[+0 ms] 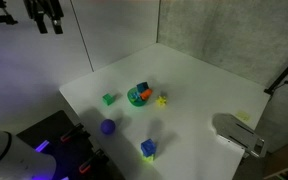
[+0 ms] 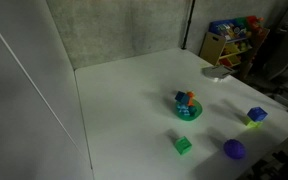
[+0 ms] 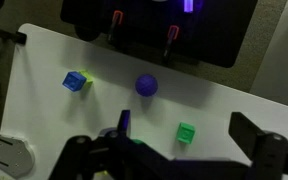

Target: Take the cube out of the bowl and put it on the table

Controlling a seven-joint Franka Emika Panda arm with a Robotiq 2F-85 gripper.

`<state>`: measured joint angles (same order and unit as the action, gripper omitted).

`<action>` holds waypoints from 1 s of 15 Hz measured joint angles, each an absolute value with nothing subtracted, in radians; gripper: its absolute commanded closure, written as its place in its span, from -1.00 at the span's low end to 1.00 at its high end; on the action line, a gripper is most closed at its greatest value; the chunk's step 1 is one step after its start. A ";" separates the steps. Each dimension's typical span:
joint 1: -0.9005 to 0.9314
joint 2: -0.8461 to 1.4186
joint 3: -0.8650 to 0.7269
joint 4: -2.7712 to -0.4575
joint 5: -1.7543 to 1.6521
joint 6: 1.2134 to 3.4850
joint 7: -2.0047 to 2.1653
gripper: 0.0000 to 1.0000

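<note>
The green bowl (image 1: 134,101) stands near the middle of the white table (image 1: 194,130). The blue cube (image 1: 141,90) lies in it, beside something orange. Both also show in an exterior view, the bowl (image 2: 189,113) and the cube (image 2: 182,98). My gripper (image 1: 46,18) hangs high above the table, well away from the bowl. In the wrist view its fingers (image 3: 189,150) are wide apart and empty. The bowl and cube are not clearly visible in the wrist view.
A small green cube (image 1: 108,99) (image 3: 187,132), a purple ball (image 1: 108,127) (image 3: 146,85) and a blue block with a yellow-green part (image 1: 148,149) (image 3: 76,82) lie on the table. A small yellow piece (image 1: 162,100) sits beside the bowl. A grey device (image 1: 239,135) sits at one edge.
</note>
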<state>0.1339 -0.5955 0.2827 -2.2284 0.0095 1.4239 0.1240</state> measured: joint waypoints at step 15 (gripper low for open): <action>0.137 -0.572 0.282 -2.228 0.009 1.475 0.124 -1.00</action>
